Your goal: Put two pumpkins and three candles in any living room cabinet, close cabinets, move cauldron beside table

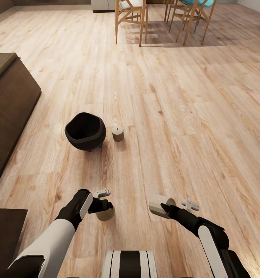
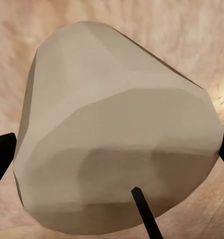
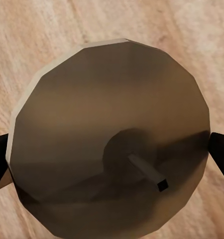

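The black cauldron (image 1: 85, 131) stands on the wood floor ahead of me, with one beige candle (image 1: 117, 133) upright just to its right. My left gripper (image 1: 103, 205) is shut on a second candle (image 1: 105, 213), whose pale body (image 2: 117, 124) sits between the dark fingers (image 2: 0, 157). My right gripper (image 1: 171, 207) is shut on a third candle (image 1: 159, 204), held on its side; its round wick end (image 3: 112, 134) faces the wrist camera. The dark brown cabinet (image 1: 8, 100) runs along the left, fronts shut. The pumpkins and the table are out of view.
Wooden chairs (image 1: 132, 17) stand at the far end of the room. A dark brown flat surface (image 1: 4, 231) sits at the lower left beside my left arm. Open wood floor (image 1: 191, 127) stretches ahead and to the right.
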